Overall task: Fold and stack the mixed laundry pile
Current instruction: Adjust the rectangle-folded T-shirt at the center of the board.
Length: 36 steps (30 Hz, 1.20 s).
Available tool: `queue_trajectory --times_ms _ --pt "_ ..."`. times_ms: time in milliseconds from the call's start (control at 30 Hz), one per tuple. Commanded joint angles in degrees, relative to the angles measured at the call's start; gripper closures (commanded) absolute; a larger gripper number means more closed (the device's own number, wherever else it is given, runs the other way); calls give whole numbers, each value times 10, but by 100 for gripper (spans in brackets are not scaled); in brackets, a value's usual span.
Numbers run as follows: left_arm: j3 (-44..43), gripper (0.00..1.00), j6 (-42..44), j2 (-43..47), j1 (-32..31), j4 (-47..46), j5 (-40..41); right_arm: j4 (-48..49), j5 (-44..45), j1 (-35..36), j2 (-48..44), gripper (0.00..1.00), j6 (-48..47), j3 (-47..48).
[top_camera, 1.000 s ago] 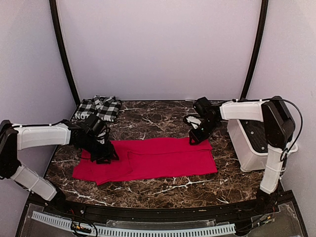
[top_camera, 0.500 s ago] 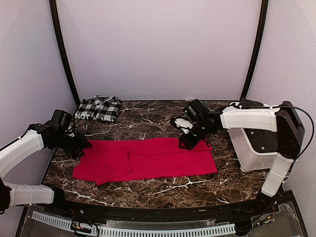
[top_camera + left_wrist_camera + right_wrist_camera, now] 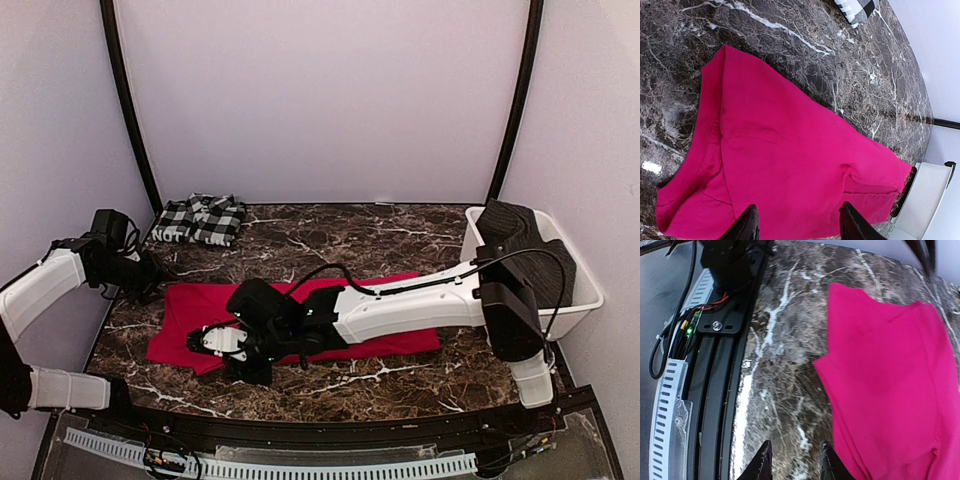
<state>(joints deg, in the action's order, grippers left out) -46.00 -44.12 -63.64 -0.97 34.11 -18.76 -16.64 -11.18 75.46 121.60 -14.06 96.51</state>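
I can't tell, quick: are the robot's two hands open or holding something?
Left gripper: open, holding nothing.
Right gripper: open, holding nothing.

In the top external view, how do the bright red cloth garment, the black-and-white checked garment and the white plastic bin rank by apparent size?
1. Bright red cloth garment, largest although partly covered.
2. White plastic bin.
3. Black-and-white checked garment, clearly smallest.

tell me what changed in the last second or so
The right tool swung from the red garment's far right corner across to its near left corner, open over the table. The left tool came off the garment's left end and backed toward the table's left edge, open, holding nothing. The red garment, checked garment and white bin stayed put.
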Motion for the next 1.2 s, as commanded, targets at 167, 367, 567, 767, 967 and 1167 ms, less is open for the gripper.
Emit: queue_trajectory --times_ms 167,367,567,767,967,1167 --pt "-18 46 31 -11 23 -16 -46 48 -2 34 136 71 -84 134" --pt "-16 46 36 -14 28 -21 -59 43 29 37 209 71 -111 216" --pt "-19 46 38 -11 33 -21 -70 36 56 37 255 71 -139 261" --pt "-21 46 45 -8 36 -16 -73 23 63 37 290 73 -150 285" --pt "-21 46 44 -4 37 -16 -77 23 73 36 305 79 -144 281" --pt "-28 46 47 -4 37 -10 -77 15 74 30 309 92 -135 291"
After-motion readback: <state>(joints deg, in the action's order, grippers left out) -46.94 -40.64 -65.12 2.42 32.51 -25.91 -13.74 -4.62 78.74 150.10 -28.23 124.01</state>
